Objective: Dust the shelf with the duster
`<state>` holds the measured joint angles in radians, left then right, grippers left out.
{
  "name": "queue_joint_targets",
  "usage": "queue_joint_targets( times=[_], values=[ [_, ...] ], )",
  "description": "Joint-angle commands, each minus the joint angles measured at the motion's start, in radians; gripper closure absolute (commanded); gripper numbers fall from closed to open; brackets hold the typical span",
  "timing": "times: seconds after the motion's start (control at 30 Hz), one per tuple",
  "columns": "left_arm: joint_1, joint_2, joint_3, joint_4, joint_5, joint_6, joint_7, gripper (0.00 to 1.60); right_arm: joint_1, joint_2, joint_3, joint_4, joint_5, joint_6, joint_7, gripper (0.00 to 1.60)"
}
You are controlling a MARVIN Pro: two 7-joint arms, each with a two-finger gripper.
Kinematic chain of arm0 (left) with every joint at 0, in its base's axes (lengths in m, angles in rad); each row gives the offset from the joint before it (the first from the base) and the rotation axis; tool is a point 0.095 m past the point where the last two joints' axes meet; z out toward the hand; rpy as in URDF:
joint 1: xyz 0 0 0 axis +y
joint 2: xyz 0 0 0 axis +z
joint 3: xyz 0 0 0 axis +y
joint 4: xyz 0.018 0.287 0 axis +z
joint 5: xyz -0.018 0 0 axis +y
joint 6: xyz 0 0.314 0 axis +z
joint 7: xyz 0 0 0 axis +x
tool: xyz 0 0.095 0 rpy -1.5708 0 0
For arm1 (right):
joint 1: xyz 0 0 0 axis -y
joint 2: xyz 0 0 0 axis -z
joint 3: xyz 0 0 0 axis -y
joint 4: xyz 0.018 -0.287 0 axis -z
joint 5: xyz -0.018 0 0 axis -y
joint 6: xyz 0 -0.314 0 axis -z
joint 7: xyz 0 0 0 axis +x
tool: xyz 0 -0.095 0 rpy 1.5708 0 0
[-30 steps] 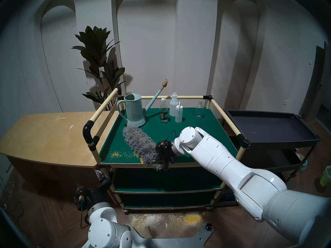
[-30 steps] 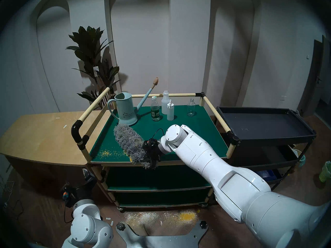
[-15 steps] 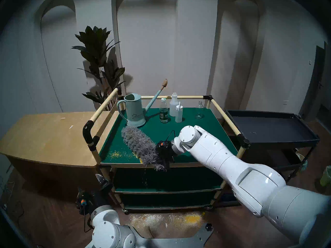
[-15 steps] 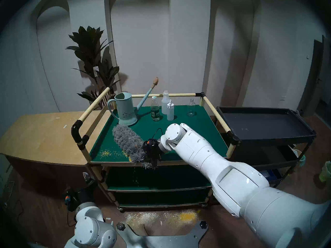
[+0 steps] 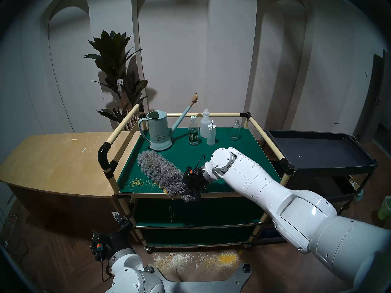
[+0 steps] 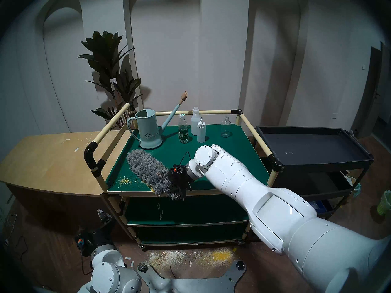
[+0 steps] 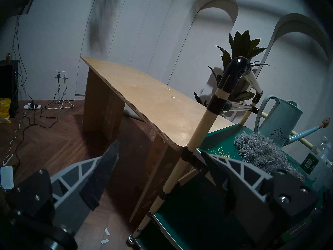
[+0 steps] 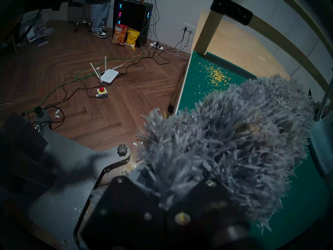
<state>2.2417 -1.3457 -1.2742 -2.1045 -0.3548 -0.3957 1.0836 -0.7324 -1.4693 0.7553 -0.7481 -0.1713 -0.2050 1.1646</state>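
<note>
The shelf is the dark-green top board of a railed cart. The shaggy grey duster lies slantwise on its front left part, tip toward the watering can, near end hanging over the front edge. My right gripper is shut on the duster's near end, its fingers buried in the strands. Yellow crumbs lie on the board left of the duster, and some fall past the front edge. My left gripper hangs open and empty, low beside the cart's front left post.
A pale-blue watering can and several bottles stand along the back of the board. A wooden table adjoins on the left, a black tray cart on the right. Spilled crumbs cover the floor in front.
The duster's far tip has swung left across the board, away from the watering can. Crumbs now drop off the front edge. The left arm has shifted slightly right.
</note>
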Motion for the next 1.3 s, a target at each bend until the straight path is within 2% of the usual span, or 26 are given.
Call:
queue_joint_targets(
  times=[0.0, 0.2, 0.33, 0.6, 0.8, 1.0, 1.17, 1.27],
  values=[
    [-0.003, 0.073, 0.029, -0.014, 0.008, -0.057, 0.065, 0.0, -0.013, -0.034, -0.06, 0.019, -0.013, -0.034, 0.081, 1.6],
    [-0.026, 0.138, 0.079, -0.007, 0.008, -0.109, 0.158, 0.0, 0.021, -0.049, -0.081, 0.02, -0.013, -0.049, 0.146, 1.6],
    [-0.035, 0.154, 0.096, 0.001, 0.009, -0.132, 0.197, 0.0, 0.024, -0.048, -0.09, -0.009, -0.007, -0.058, 0.194, 1.6],
    [-0.055, 0.193, 0.126, 0.011, 0.009, -0.168, 0.261, 0.0, -0.017, 0.002, -0.106, -0.137, 0.02, -0.032, 0.308, 1.6],
    [-0.048, 0.191, 0.12, 0.016, 0.006, -0.182, 0.247, 0.0, -0.054, 0.053, -0.151, -0.225, 0.052, -0.017, 0.319, 1.6],
    [-0.04, 0.189, 0.113, 0.023, -0.004, -0.192, 0.224, 0.0, -0.077, 0.11, -0.197, -0.308, 0.119, 0.017, 0.319, 1.6],
    [-0.034, 0.197, 0.109, 0.012, 0.003, -0.19, 0.213, 0.0, -0.083, 0.15, -0.151, -0.385, 0.162, 0.058, 0.319, 1.6],
    [-0.034, 0.198, 0.109, 0.003, 0.01, -0.181, 0.198, 0.0, -0.056, 0.16, -0.12, -0.398, 0.186, 0.07, 0.319, 1.6]
  ],
)
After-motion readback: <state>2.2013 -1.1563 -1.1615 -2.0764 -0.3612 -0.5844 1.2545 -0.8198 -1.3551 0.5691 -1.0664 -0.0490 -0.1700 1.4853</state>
